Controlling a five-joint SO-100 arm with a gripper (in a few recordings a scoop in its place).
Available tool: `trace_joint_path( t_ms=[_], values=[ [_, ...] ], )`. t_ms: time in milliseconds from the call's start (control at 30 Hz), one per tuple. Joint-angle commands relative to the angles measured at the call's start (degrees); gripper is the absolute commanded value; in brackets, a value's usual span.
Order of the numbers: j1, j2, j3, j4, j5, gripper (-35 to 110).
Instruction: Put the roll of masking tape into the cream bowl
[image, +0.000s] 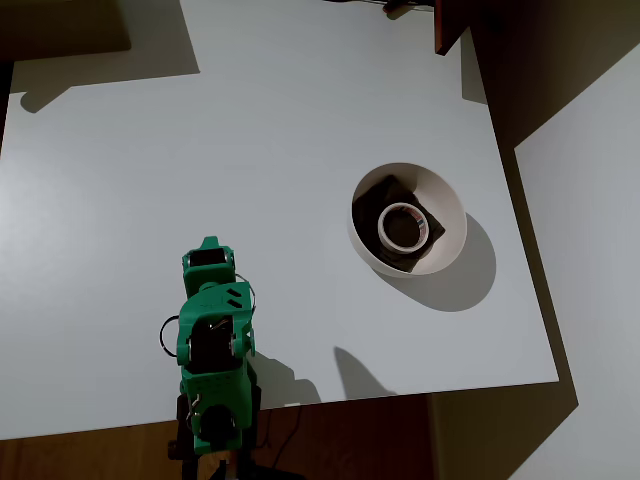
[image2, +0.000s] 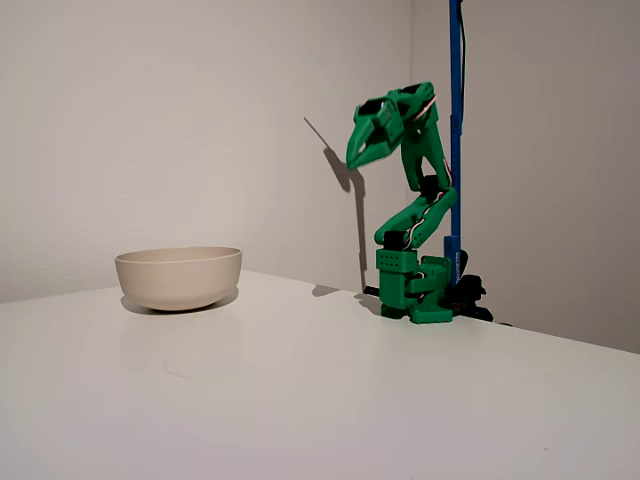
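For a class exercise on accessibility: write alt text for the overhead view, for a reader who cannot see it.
A roll of masking tape lies flat inside a cream bowl on a dark brown square patch, right of centre on a white table. A green robot arm sits folded at the table's near edge, apart from the bowl.

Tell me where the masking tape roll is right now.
In the overhead view, the masking tape roll lies flat inside the cream bowl, on its dark brown patch, right of the green arm.
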Motion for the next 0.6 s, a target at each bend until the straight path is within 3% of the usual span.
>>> trace_joint_path(
  t_ms=[0, 333, 567],
  values=[
    [0.3, 9.6, 17.1, -4.7, -2.3, -8],
    [1.8, 27.5, 44.9, -10.4, -4.2, -8],
    [2.5, 32.7, 53.7, -10.9, -2.4, -8]
  ],
)
